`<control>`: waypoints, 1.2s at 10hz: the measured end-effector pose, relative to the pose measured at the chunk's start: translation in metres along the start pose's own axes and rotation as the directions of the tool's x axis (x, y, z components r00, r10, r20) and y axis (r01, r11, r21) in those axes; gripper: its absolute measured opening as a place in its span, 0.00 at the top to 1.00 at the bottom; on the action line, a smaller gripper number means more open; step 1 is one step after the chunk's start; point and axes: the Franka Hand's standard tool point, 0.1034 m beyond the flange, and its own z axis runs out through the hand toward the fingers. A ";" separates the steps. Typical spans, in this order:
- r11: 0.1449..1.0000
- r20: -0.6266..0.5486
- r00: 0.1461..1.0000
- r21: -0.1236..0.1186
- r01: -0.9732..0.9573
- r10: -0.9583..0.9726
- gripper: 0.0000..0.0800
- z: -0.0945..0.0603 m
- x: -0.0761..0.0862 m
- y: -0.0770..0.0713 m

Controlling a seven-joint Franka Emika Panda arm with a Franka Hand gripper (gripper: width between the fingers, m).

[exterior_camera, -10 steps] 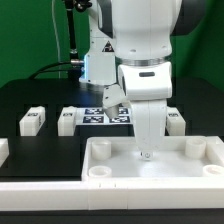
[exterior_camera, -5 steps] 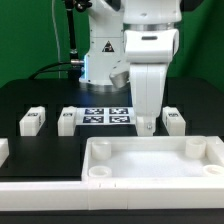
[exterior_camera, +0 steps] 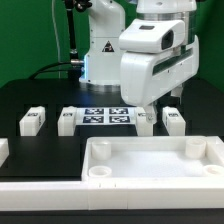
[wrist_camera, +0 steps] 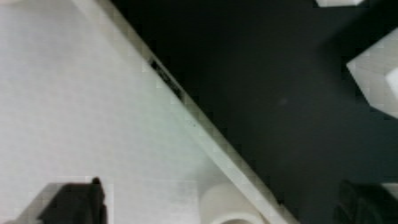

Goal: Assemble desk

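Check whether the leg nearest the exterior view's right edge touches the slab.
Apart. The wrist view shows a strip of black table between the leg and the slab's back rim.

Exterior view: the camera sits low in front of the bench [exterior_camera: 40, 100], facing level across it toward the robot arm [exterior_camera: 150, 60] at moderate range. The desk slab [exterior_camera: 150, 165] lies nearest the lens. Wrist view: looks steeply down, very close, blurred. Shared ground: the slab's raised rim and the adjoining black bench.
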 end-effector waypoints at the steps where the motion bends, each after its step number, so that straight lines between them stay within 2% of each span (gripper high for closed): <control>1: 0.997 0.000 0.997 0.000 -0.082 0.082 0.19 0.000 0.001 -0.001; 3: 0.925 0.020 0.925 0.006 -0.380 0.380 0.19 -0.001 0.017 -0.027; 4: 0.849 0.044 0.849 0.015 -0.528 0.527 0.19 0.005 0.021 -0.040; 6: 0.770 0.061 0.770 0.028 -0.638 0.636 0.19 0.011 0.023 -0.040; 8: 0.753 0.092 0.752 0.037 -0.657 0.652 0.19 0.014 0.020 -0.044; 10: 0.690 0.235 0.684 0.069 -0.721 0.691 0.19 0.018 0.010 -0.058; 12: 0.674 0.455 0.625 0.073 -0.735 0.634 0.19 0.013 0.012 -0.059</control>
